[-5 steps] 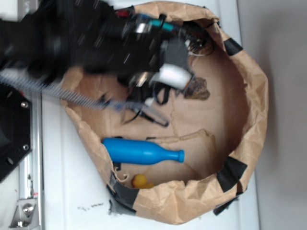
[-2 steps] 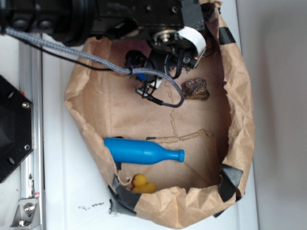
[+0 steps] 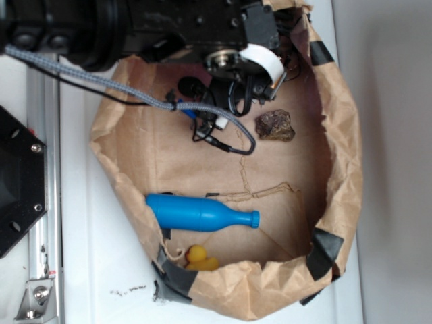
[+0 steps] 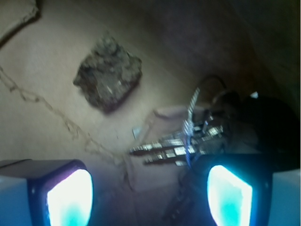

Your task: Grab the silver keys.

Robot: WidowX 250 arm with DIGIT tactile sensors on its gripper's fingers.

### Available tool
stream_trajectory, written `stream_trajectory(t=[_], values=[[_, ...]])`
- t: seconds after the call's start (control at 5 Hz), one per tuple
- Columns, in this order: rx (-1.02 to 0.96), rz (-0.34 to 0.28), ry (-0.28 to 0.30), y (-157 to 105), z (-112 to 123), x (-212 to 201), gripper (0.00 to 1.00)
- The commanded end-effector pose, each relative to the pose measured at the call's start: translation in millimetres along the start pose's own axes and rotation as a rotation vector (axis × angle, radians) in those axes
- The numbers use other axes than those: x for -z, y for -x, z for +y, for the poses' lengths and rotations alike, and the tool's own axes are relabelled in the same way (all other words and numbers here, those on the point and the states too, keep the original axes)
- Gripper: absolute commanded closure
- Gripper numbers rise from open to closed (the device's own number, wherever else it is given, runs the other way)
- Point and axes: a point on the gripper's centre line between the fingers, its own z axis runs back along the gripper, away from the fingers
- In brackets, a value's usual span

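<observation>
- Jaws (image 4: 148,193) at the very bottom of the wrist view, wide open, nothing between them, two glowing blue-white pads (image 4: 70,197) far apart.
- Just past the pads, a bit toward the right one: the silver keys (image 4: 181,146), lying on the brown paper, thin blades fanned out and pointing left, a wire ring looping up above them.
- Not yet between the pads; still a little ahead.
- Probably light, hard and thin, lying flat, so easy to slide or slip away. Loose on the ring too, so likely to flop and swing once lifted.
- Best spot to pinch, at a guess: across the bunch of blades where they lie together, not the thin wire ring.
- Something dark and blurry right behind the keys, too hard to make out.
- Farther up and to the left: a lumpy brown rock (image 4: 108,77), apart from the keys. Not the thing to grab.
- From the outside view: everything inside a big brown paper bag (image 3: 351,155) with rolled-down sides and black tape on the rim, lying open on the white counter (image 3: 101,263).
- In the bag: the rock up near the arm, a blue bottle (image 3: 201,214) lying on its side lower down, a small yellow duck (image 3: 198,256) by the bottom edge.
- Keys hidden under the arm in that view.
</observation>
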Motion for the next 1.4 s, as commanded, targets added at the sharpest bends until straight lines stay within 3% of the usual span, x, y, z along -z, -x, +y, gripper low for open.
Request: stream_trajectory(t=[0.0, 0.2, 0.8, 1.0, 1.2], values=[[-0.062, -0.053, -0.071, -22, 3, -1, 0.00], [-0.076, -0.028, -0.100, -33, 2, 5, 0.00], [-0.123, -0.021, -0.114, -52, 12, 8, 0.00], [-0.133, -0.019, -0.120, -54, 14, 10, 0.07], [-0.149, -0.025, -0.115, -55, 16, 11, 1.00]])
